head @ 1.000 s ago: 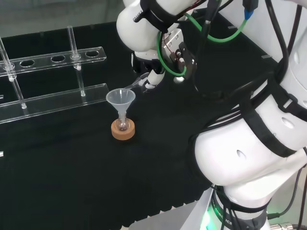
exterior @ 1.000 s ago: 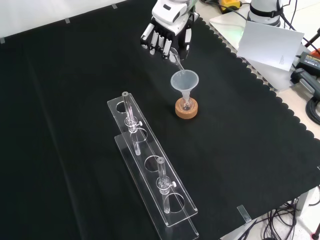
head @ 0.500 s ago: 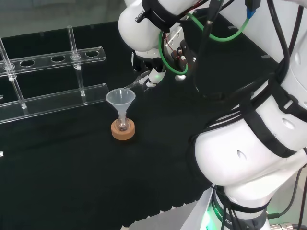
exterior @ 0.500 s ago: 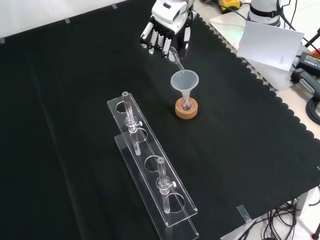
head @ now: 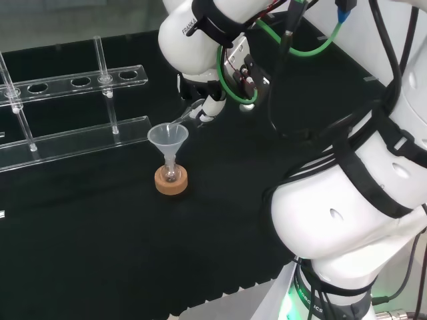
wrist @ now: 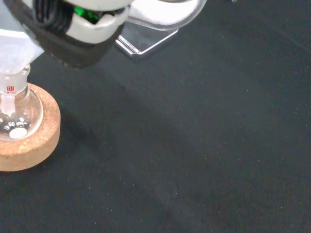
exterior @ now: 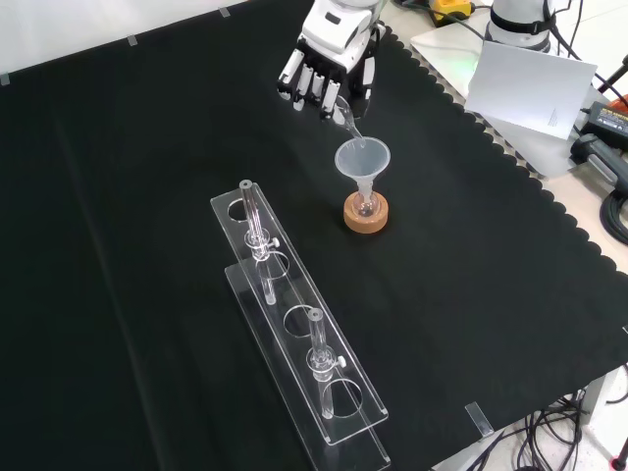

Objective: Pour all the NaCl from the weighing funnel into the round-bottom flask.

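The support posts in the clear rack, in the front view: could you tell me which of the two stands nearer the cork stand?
The post at the rack's far end; it stands up the view, left of the cork stand. The other post stands toward the near end, farther from it.

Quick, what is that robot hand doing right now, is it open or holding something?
Hand: shut on the weighing funnel, fingers curled round it, its spout tilted down over the plastic funnel that sits in the round-bottom flask.

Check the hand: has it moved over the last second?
Yes. In the head view the hand has drifted slightly left, judged against the fixed cork ring.
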Robot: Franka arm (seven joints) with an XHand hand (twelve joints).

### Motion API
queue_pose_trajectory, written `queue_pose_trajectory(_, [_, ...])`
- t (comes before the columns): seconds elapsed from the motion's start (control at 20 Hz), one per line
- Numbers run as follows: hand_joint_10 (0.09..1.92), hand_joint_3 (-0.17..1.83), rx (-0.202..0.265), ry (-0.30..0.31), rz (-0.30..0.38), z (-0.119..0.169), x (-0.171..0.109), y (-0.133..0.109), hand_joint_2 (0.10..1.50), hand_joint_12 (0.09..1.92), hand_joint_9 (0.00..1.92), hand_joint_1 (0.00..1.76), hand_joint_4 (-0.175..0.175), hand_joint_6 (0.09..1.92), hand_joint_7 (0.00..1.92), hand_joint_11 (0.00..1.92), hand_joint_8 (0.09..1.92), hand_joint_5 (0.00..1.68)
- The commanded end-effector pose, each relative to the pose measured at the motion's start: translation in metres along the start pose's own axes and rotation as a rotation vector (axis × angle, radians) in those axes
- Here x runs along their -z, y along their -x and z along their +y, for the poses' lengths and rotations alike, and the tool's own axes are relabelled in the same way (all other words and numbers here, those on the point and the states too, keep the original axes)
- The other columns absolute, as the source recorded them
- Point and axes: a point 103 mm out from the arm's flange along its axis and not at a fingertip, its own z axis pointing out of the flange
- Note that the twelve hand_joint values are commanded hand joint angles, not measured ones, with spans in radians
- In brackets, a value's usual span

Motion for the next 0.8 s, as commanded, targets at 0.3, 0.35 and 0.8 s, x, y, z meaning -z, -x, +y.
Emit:
queue_pose_trajectory(0.3, [0.12, 0.28, 0.047, -0.024, -0.061, 0.006, 0.003, -0.007, 0.83, 1.54, 1.14, 1.1, 0.175, 0.45, 1.62, 0.15, 0.11, 1.32])
queue_pose_trajectory(0.35, [0.12, 0.28, 0.05, -0.029, -0.069, 0.007, 0.004, -0.007, 0.83, 1.54, 1.14, 1.1, 0.175, 0.45, 1.62, 0.15, 0.11, 1.32])
queue_pose_trajectory(0.8, [0.12, 0.29, 0.068, -0.042, -0.132, 0.015, 0.014, -0.003, 0.83, 1.54, 1.14, 1.1, 0.175, 0.45, 1.62, 0.15, 0.11, 1.32])
